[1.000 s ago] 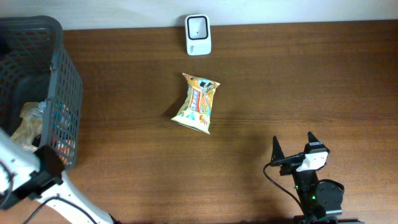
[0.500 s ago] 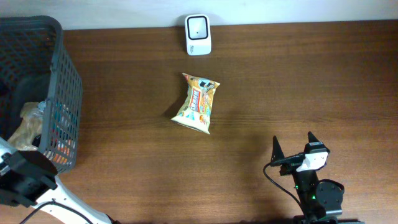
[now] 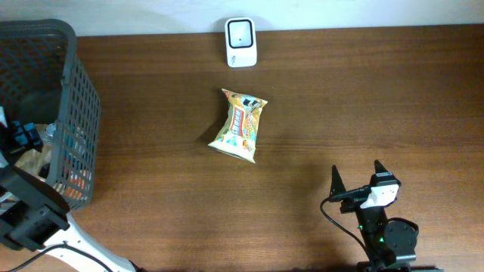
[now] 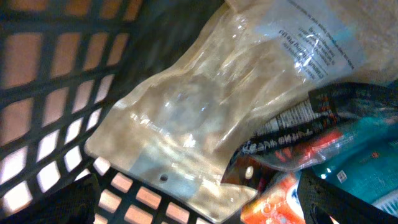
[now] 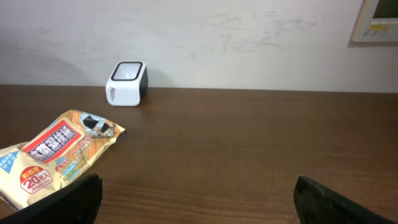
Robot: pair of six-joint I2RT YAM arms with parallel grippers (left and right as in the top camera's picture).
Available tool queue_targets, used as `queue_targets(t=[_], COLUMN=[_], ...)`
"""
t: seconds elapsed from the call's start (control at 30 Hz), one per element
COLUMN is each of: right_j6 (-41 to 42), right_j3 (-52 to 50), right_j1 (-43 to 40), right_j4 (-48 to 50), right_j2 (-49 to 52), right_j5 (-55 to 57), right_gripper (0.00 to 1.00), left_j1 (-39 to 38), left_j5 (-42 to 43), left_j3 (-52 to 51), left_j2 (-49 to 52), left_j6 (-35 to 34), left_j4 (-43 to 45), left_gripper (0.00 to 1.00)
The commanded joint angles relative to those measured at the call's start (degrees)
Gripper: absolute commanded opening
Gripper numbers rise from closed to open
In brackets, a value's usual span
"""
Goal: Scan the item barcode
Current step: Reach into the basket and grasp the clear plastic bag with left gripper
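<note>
A white barcode scanner [image 3: 241, 41] stands at the table's far edge, its window facing up. A yellow snack packet [image 3: 240, 125] lies flat in the middle of the table, and it shows at the lower left of the right wrist view [image 5: 53, 152]. My left gripper [image 4: 199, 210] is open inside the black mesh basket [image 3: 83, 98], hovering over a clear plastic packet [image 4: 199, 106] with nothing between its fingers. My right gripper [image 3: 356, 172] stands open and empty near the front right, apart from the snack packet.
The basket holds several packets, among them an orange one [image 4: 280, 199] and a teal one [image 4: 367, 162]. Its mesh wall [image 4: 56, 81] is close on the left of the left gripper. A wall rises behind the scanner [image 5: 127, 83].
My left arm has moved down and toward the front, lowering its gripper into the basket. The right arm, the snack packet and the scanner have not moved.
</note>
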Motion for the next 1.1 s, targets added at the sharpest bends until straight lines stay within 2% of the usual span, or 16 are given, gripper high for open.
queue_targets(t=[0.0,0.13,0.33,0.5,0.73,0.9,0.93,0.97,1.07], right_j6=[0.24,0.24,0.24,0.24,0.24,0.24,0.24,0.24,0.24], right_j3=[-0.52,-0.52,-0.52,-0.52,-0.52,-0.52,-0.52,-0.52,-0.52], right_j1=[-0.26,-0.26,-0.26,-0.26,-0.26,-0.26,-0.26,-0.26,-0.26], right_j4=[-0.02,-0.02,-0.02,-0.02,-0.02,-0.02,-0.02,-0.02,-0.02], right_j2=[-0.42,-0.42,-0.42,-0.42,-0.42,-0.42,-0.42,-0.42,-0.42], right_j5=[0.68,0.7,0.7,0.68,0.68,0.68,0.7,0.7,0.68], right_gripper=[0.98,0.98,0.98,0.98,0.98,0.98,0.98,0.98,0.98], left_j1=[0.35,0.35,0.35,0.35,0.35,0.35,0.35,0.35,0.35], left_j5=[1.7,1.95,7.39,7.02,6.93,11.69,11.82,11.8,11.47], left_j3=[-3.72,-5.77,-9.79,-12.48,-13.88,-14.43,-14.95,-15.52,-18.36], left_j2=[-0.09,-0.07,-0.07,-0.07,-0.07,-0.07,-0.07,-0.04,-0.02], left_j6=[3.08,4.26,7.23,7.23,7.26,11.85,12.0,12.0,12.07], left_j4=[2.69,5.73,9.55,12.92,22.53,23.52,23.65,23.89,25.55], left_gripper=[0.97,0.9,0.87,0.84,0.84,0.84,0.84,0.79,0.79])
